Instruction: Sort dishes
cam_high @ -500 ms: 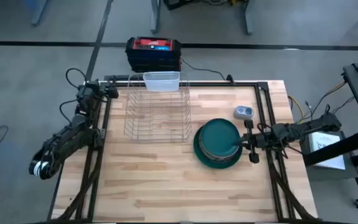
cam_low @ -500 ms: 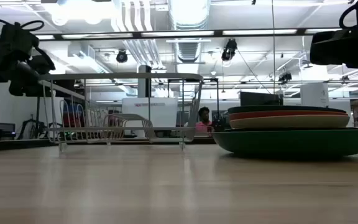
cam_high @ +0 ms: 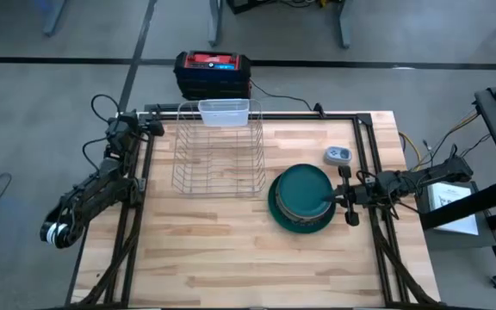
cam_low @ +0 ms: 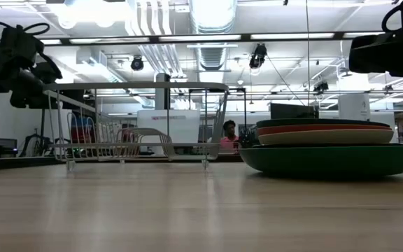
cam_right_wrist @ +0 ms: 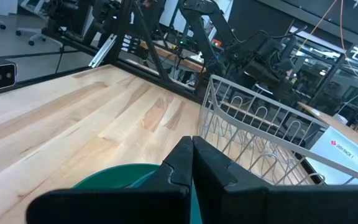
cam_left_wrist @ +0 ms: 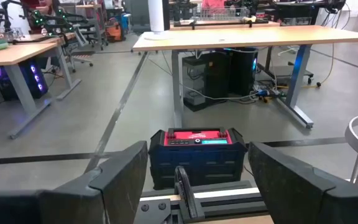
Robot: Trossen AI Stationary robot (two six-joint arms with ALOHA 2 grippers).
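The dishes (cam_high: pixel 300 200) stand as one stack on the table's right half. In the low view a dark teal plate (cam_low: pixel 324 123) tops an orange one (cam_low: pixel 324 129) and a white one (cam_low: pixel 327 138). All three rest in a larger dark green plate (cam_low: pixel 334 159) whose base is on the wood. My right gripper (cam_high: pixel 331 201) is shut and hovers over the stack's right rim. It shows well above the stack in the low view (cam_low: pixel 390 49), with the teal plate (cam_right_wrist: pixel 114 177) under it in its wrist view. My left gripper (cam_left_wrist: pixel 197 158) is open with nothing between its fingers, and waits at the table's far left corner (cam_high: pixel 145 127).
A silver wire rack (cam_high: pixel 220 151) stands on the table's far middle, with a clear plastic tub (cam_high: pixel 224 112) at its far end. A small grey round device (cam_high: pixel 337 156) lies just beyond the stack. A red-and-black box (cam_high: pixel 212 73) sits on the floor past the far edge. Bare wood (cam_high: pixel 231 258) fills the near half.
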